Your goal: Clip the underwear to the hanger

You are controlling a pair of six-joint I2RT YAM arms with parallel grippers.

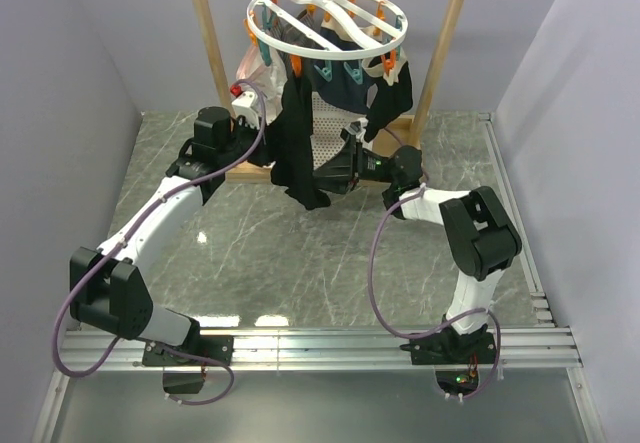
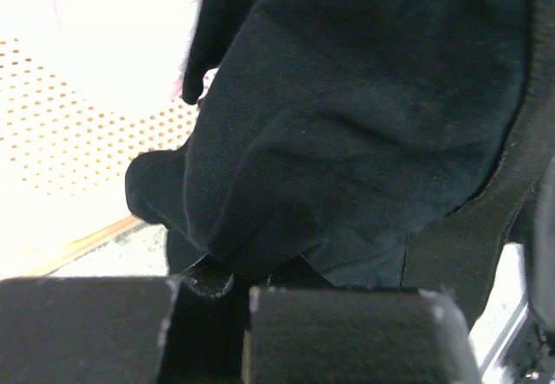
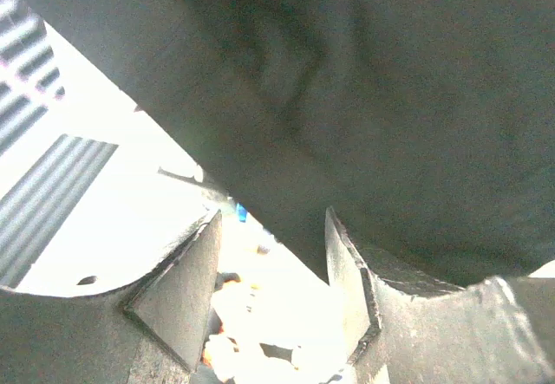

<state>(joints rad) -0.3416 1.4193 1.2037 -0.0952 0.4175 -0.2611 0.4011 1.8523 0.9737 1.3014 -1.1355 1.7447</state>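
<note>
The round white hanger with orange and teal clips hangs from a wooden frame. The black underwear droops from its near rim, one part running right. At the fabric's left edge sits my left gripper. In the left wrist view that gripper is shut, with a fold of the underwear pinched between its pads. My right gripper is at the right side of the hanging cloth. In the right wrist view it stands open, the underwear lying over its right finger and nothing between the fingers.
The wooden frame stands at the back of the marble table. A white perforated basket sits behind the underwear. A pale pink garment hangs at the hanger's left. Grey walls close in both sides.
</note>
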